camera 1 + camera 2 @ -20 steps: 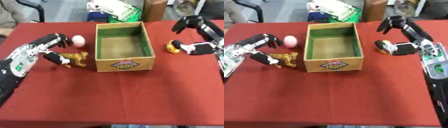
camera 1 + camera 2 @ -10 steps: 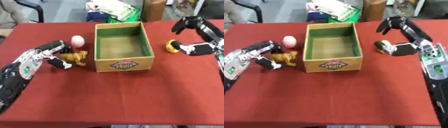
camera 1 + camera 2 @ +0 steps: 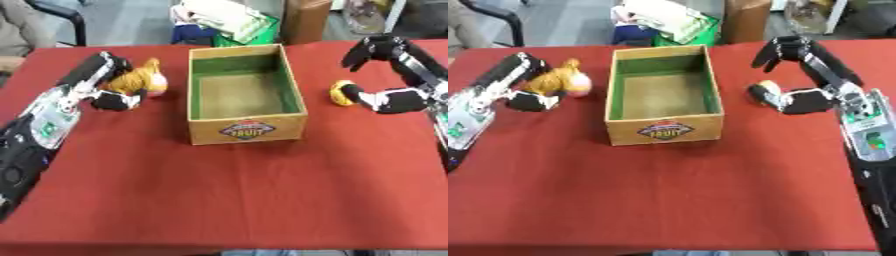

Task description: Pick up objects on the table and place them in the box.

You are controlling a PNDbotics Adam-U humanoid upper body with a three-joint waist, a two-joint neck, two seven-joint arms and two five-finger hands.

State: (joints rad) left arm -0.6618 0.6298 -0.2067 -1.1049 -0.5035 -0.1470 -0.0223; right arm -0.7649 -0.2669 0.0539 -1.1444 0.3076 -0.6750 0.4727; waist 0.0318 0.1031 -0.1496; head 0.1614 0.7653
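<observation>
A cardboard box (image 3: 248, 128) with a green inside stands mid-table and holds nothing. My left hand (image 3: 94, 82) is shut on a yellow-orange plush toy (image 3: 137, 80), held raised to the left of the box. A pink ball (image 3: 580, 88) shows partly behind the toy. On the right, my right hand (image 3: 399, 80) is open, its fingers arched high and its thumb beside a small yellow object (image 3: 339, 92) that lies on the red cloth to the right of the box.
Red cloth (image 3: 227, 195) covers the table, with a wide bare stretch in front of the box. Beyond the far edge stand a green crate with white cloth (image 3: 229, 20), a brown carton (image 3: 306, 17) and a chair (image 3: 61, 15).
My left hand has closed round the plush toy and lifted it up and away from the table beside the box. The right hand has stayed by the yellow object.
</observation>
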